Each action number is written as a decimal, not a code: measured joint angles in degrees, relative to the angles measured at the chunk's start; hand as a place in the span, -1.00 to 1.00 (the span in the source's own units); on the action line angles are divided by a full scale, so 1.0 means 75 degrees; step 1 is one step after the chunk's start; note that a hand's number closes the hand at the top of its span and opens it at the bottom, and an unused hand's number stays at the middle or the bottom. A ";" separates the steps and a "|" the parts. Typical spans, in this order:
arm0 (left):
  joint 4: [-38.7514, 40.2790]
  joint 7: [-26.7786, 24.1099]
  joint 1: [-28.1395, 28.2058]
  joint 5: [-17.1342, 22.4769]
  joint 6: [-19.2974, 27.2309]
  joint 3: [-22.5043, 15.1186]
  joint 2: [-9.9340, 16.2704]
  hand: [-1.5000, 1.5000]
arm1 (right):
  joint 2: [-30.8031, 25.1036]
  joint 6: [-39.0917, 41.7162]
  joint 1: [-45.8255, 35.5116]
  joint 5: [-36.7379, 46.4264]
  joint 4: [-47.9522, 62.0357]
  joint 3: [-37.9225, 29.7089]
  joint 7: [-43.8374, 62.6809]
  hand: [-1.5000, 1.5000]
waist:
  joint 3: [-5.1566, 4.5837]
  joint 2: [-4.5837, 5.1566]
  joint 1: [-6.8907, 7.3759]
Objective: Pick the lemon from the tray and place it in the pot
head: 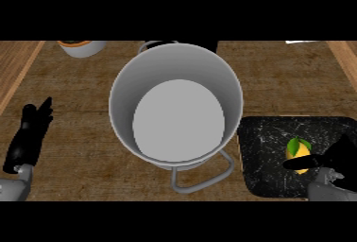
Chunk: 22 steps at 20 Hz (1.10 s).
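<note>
Head view. Landmark: the pot (175, 106), a tall grey vessel standing upright at mid-counter, its inside showing nothing in it, wire handle looping toward the viewer.

To the right of the pot, just beside its lower wall, lies the tray (268, 142), dark and speckled. The lemon (298, 150), yellow with a green leaf, sits about the middle of the tray, well apart from the pot.

The right hand (327, 158) is over the tray at the lemon, thumb lying across the fruit's lower end. Whether the fingers have closed round it cannot be told; the hand hides that side.

The left hand (31, 137) rests left of the pot, fingers straight, holding nothing.

A small bowl (82, 47) stands beyond the pot, to its upper left.

Risks, as judged: a round lemon may roll out of a partial grip; the pot's high rim may catch hand or fruit in transfer, tipping the pot
</note>
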 measured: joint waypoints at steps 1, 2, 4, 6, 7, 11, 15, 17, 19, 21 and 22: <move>0.0028 -0.0053 0.0041 -0.0003 -0.0044 0.0050 0.0000 0.00 | 0.0011 -0.0023 -0.0020 -0.0009 0.0140 -0.0027 -0.0011 -1.00 | 0.0000 0.0001 0.0005; -0.0162 0.0042 0.0135 -0.0024 -0.0046 0.0053 -0.0001 0.00 | 0.0021 -0.0045 -0.0041 -0.0037 0.0207 -0.0029 -0.0002 -1.00 | 0.0002 -0.0002 0.0016; -0.0117 0.0016 0.0117 -0.0104 -0.0082 0.0123 -0.0043 0.00 | 0.0025 -0.0057 -0.0157 -0.0084 0.0379 -0.0215 -0.0078 -1.00 | 0.0001 -0.0001 0.0011; -0.0174 0.0048 0.0154 -0.0141 -0.0129 0.0208 -0.0071 0.00 | 0.0036 -0.0098 -0.0301 -0.0070 0.0567 -0.0325 -0.0094 -1.00 | 0.0002 -0.0001 0.0015; -0.0068 -0.0006 0.0111 -0.0103 -0.0238 0.0306 -0.0049 0.00 | 0.0038 -0.0155 -0.0286 -0.0101 0.0651 -0.0329 -0.0106 -1.00 | 0.0001 0.0000 0.0010; 0.0025 -0.0096 0.0113 -0.0293 -0.0299 0.0393 -0.0252 0.00 | 0.0021 -0.0293 -0.0186 -0.0239 0.0763 -0.0393 -0.0207 -1.00 | 0.0002 -0.0001 -0.0005; -0.0050 0.0040 0.0074 -0.0425 -0.0458 0.0534 -0.0327 0.00 | 0.0044 -0.0497 0.0002 -0.0323 0.0933 -0.0394 -0.0318 -1.00 | -0.0002 -0.0008 -0.0004; 0.0051 -0.0036 0.0088 -0.0540 -0.0441 0.0547 -0.0501 0.00 | 0.0044 -0.0600 0.0010 -0.0368 0.1085 -0.0464 -0.0384 -1.00 | -0.0011 -0.0017 -0.0006; -0.0072 0.0088 0.0102 -0.0601 -0.0519 0.0629 -0.0527 0.00 | -0.0003 -0.0625 -0.0029 -0.0412 0.1166 -0.0562 -0.0428 1.00 | -0.0014 -0.0019 -0.0004; -0.0302 0.0262 0.0158 -0.0742 -0.0544 0.0669 -0.0587 0.00 | -0.0018 -0.0692 -0.0140 -0.0410 0.1327 -0.0570 -0.0482 1.00 | -0.0031 -0.0029 -0.0009; -0.0287 0.0193 0.0224 -0.0792 -0.0571 0.0715 -0.0630 0.00 | -0.0014 -0.0703 -0.0128 -0.0312 0.1283 -0.0486 -0.0488 1.00 | -0.0029 -0.0028 -0.0012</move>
